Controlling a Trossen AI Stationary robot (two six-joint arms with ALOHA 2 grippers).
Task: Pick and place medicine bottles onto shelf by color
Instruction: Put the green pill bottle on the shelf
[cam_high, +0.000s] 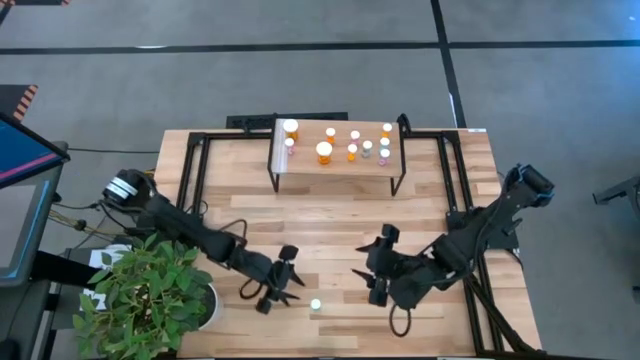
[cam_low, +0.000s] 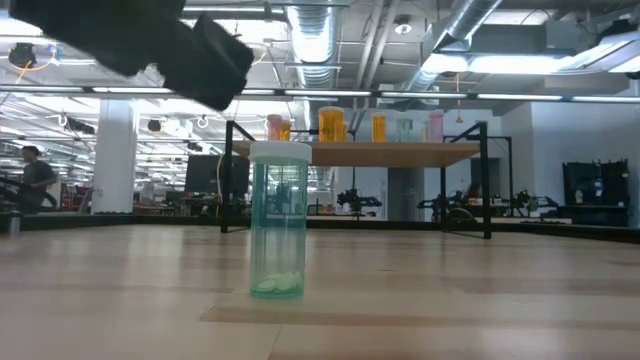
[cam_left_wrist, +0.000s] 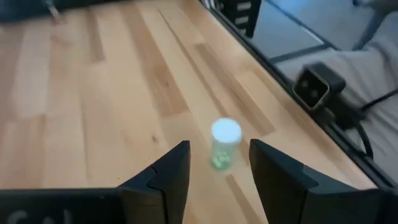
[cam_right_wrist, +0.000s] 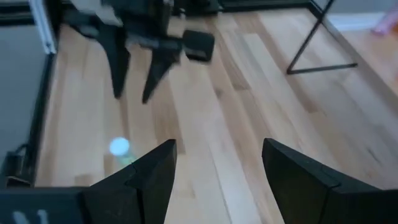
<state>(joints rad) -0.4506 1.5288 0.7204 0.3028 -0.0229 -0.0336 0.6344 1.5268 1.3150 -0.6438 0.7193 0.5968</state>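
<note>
A leafy green potted plant (cam_high: 150, 285) sits at the near left corner of the light-wood table (cam_high: 330, 215) — just inside its edge. A dark monitor (cam_high: 22, 160) with a red-trimmed edge stands farther left, while a person (cam_low: 32, 170) is seen across the room — beyond the table.

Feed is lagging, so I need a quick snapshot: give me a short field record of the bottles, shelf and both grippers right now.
loose bottle: green bottle, upright on the table, near the front edge
shelf: holds the other bottles, orange, pink, pale green
left gripper: open, beside the green bottle, not touching
right gripper: open, empty, farther from the bottle
left wrist view: bottle ahead of the fingers, not between them
</note>
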